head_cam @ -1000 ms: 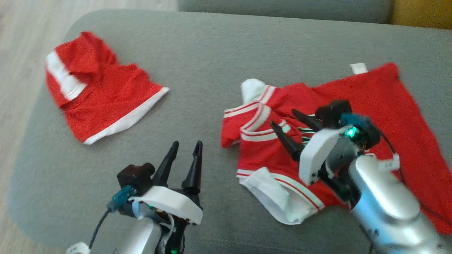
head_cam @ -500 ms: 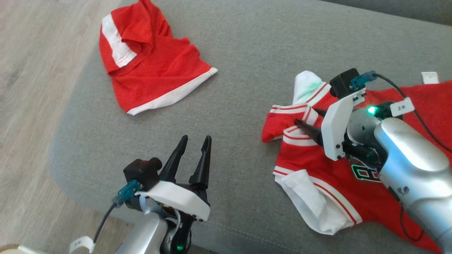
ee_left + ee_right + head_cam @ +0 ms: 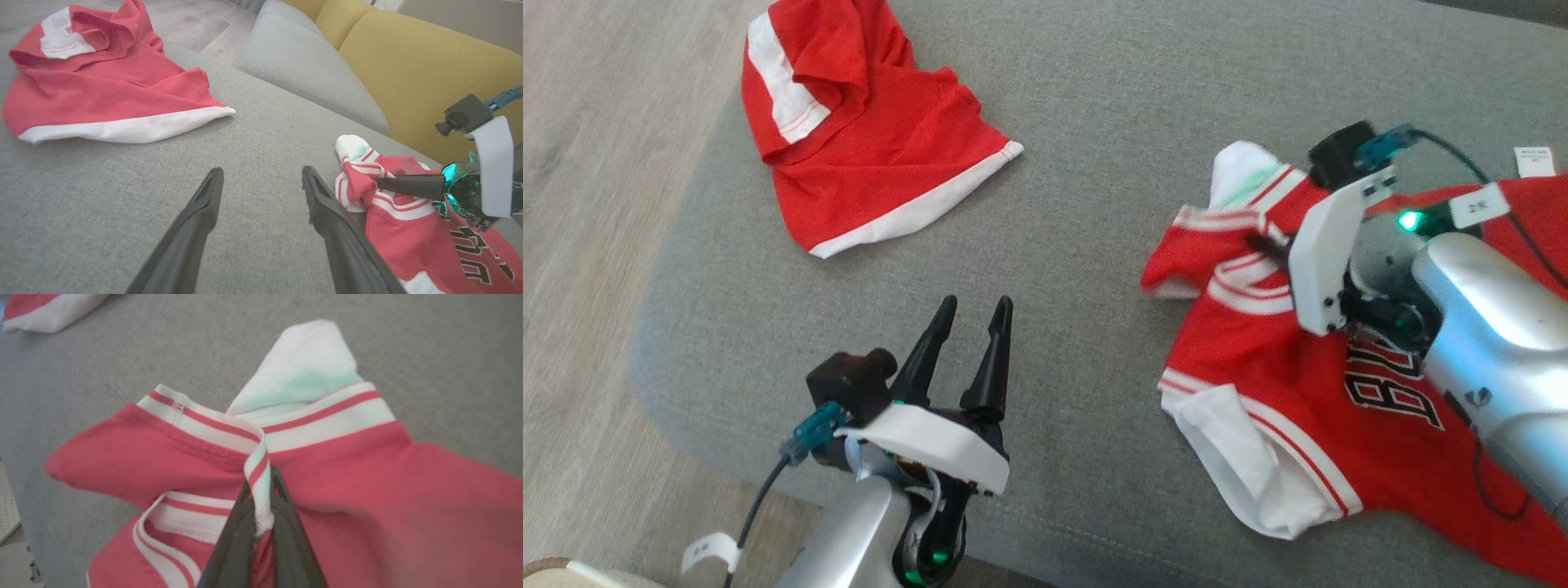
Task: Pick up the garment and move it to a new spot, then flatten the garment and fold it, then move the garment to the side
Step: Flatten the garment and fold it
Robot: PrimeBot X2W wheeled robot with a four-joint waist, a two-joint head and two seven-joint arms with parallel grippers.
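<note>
The jersey (image 3: 1258, 384), red with white-and-red striped trim and dark lettering on its front, lies crumpled on the right side of the grey cushion (image 3: 1094, 106), and its far right part runs out of the head view. The right gripper (image 3: 261, 486) is clamped on it: in the right wrist view the 2 dark fingers are pressed together on a fold of the striped trim, which stands up between their tips, with red cloth bunched on either side of the pinch. Just beyond that fold a white flap (image 3: 306, 359) of the jersey points away across the cushion, and a second white flap (image 3: 1233, 457) lies folded over at the near hem. The left gripper (image 3: 976, 304) hangs over bare cushion near the front edge, to the left of the jersey and apart from it, its 2 fingers spread and holding nothing. A second red garment (image 3: 866, 163) with a white band lies rumpled at the far left corner of the cushion, well apart from the jersey. Wooden floor (image 3: 588, 204) shows to the left, and a yellow backrest (image 3: 429, 73) rises behind in the left wrist view
</note>
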